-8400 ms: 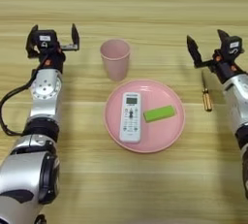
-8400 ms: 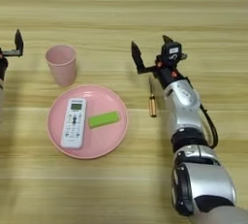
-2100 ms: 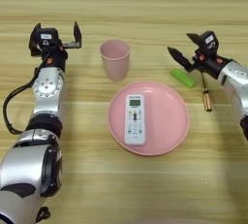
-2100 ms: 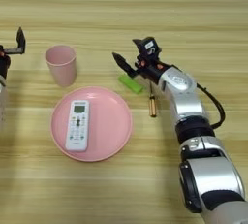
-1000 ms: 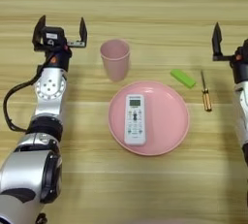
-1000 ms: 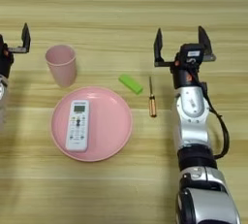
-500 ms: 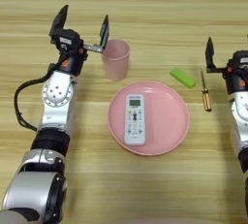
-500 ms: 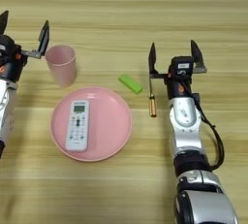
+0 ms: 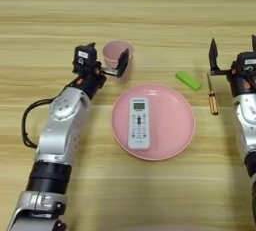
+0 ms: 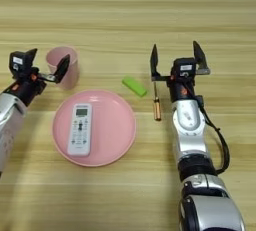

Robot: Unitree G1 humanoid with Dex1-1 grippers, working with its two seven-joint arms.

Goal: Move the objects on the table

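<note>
1. Left gripper [image 9: 106, 64] is hovering open-jawed at the pink cup [image 9: 118, 58] on the surface [image 9: 128, 5], behind the plate [image 9: 180, 135].
2. It needs centring, one finger each side, before closing.
3. Right gripper [image 10: 178, 60] is idling open beside the green block [image 10: 134, 86].

Looks like a lab bench; my 2 arms over a bare wooden table [image 9: 150, 5] of test props.

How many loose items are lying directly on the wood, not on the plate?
3: the pink cup upright left of centre by the left tool, the green block right of the plate, and the screwdriver further right. None appear hidden.
</note>
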